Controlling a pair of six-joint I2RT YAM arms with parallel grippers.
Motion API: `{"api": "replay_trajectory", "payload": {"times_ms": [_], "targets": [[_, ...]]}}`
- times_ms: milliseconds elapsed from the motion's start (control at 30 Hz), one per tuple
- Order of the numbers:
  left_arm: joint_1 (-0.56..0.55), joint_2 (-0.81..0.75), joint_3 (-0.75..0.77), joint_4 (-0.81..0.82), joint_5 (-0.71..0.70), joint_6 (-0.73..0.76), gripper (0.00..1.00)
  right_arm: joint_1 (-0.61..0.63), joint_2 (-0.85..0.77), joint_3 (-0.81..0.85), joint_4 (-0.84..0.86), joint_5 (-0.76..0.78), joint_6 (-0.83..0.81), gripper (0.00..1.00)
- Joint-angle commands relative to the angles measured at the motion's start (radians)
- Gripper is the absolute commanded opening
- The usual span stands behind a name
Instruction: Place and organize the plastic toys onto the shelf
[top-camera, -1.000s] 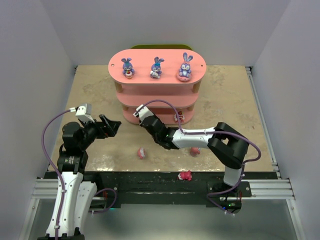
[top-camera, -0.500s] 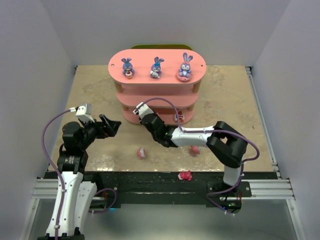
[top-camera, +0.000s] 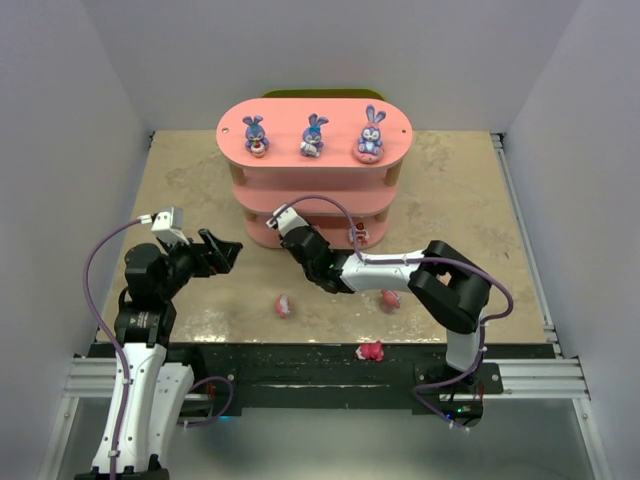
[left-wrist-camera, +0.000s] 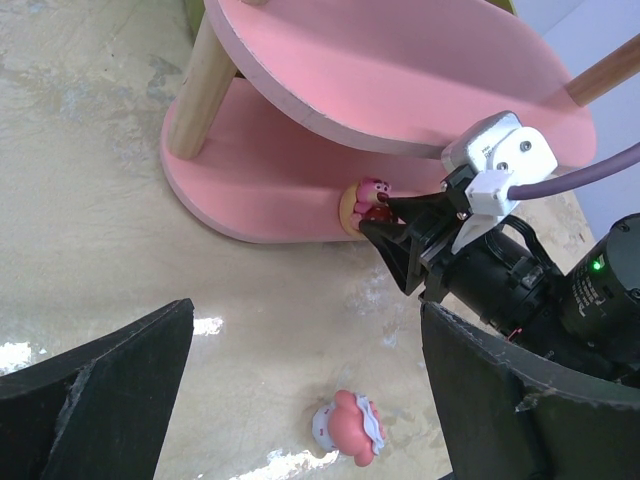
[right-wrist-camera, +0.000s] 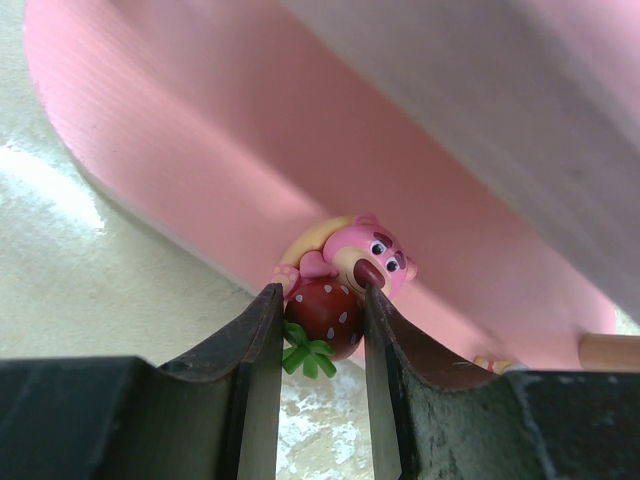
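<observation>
Pink bear (right-wrist-camera: 345, 262) clamped in right gripper (right-wrist-camera: 320, 305), advanced to shelf's (right-wrist-camera: 180, 150) bottom board — release pending; left gripper (top-camera: 222, 252) agape.

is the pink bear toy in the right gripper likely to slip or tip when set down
Probably rigid: the pink bear shows no squash where the right gripper pinches its strawberry. That glossy, rounded strawberry may slip. Sitting at the bottom board's edge, it could tip off.

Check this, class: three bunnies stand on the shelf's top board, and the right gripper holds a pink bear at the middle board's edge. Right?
Wrong board: the left wrist view shows the right gripper holding the pink bear at the bottom board's edge. The three bunnies do stand on the shelf's top board.
</observation>
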Motion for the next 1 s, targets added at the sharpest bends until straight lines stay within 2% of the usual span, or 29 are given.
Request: {"api": "replay_trajectory", "payload": {"times_ms": [0, 567, 967], "targets": [[-0.004, 0.002, 0.002, 0.036, 0.010, 0.021, 1.00, -0.020, -0.016, 0.038, 0.015, 0.011, 0.010, 0.28], [-0.004, 0.002, 0.000, 0.035, 0.010, 0.021, 0.99, -0.043, -0.028, 0.049, -0.031, -0.084, 0.007, 0.37], [-0.002, 0.005, 0.000, 0.035, 0.010, 0.021, 1.00, -0.054, -0.024, 0.056, -0.041, -0.034, 0.015, 0.48]]}}
